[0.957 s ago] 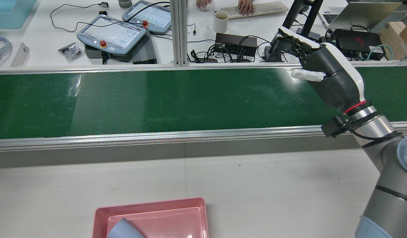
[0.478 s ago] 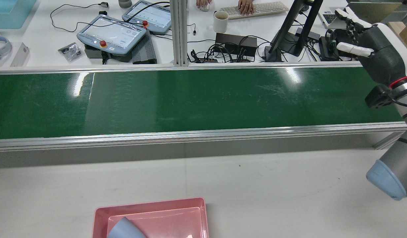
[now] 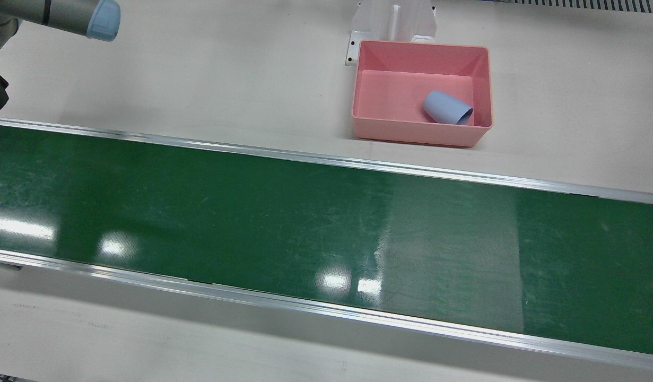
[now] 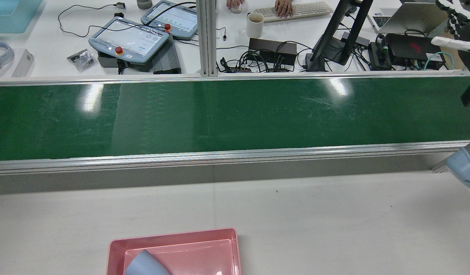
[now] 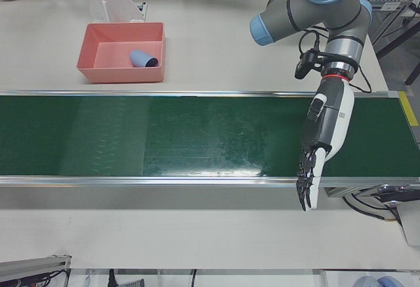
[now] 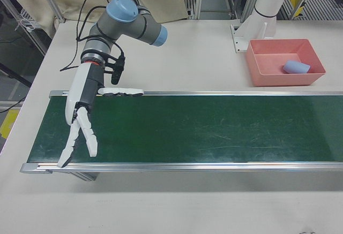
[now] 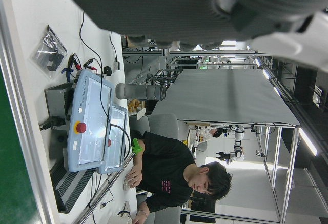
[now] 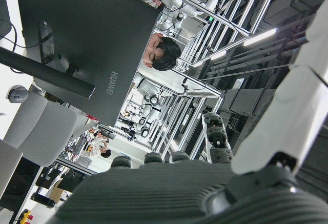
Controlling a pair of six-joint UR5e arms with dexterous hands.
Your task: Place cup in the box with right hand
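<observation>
1. The right robot hand (image 6: pixel 80 117) extends from its arm with fingers stretched out straight and spread, pointing about level toward the operators' side; it holds nothing.
2. Its thumb (image 6: pixel 122 91) juts out sideways, well apart from the other fingers (image 6: pixel 88 137).
3. In the rear view only part of the right robot hand (image 4: pixel 453 22) shows, at the right edge.
4. The left robot hand (image 5: pixel 323 139) also extends nearly level from its wrist, fingers extended and close together, empty.
5. Both arms are bent at the elbow, with the forearms angled downward.
</observation>
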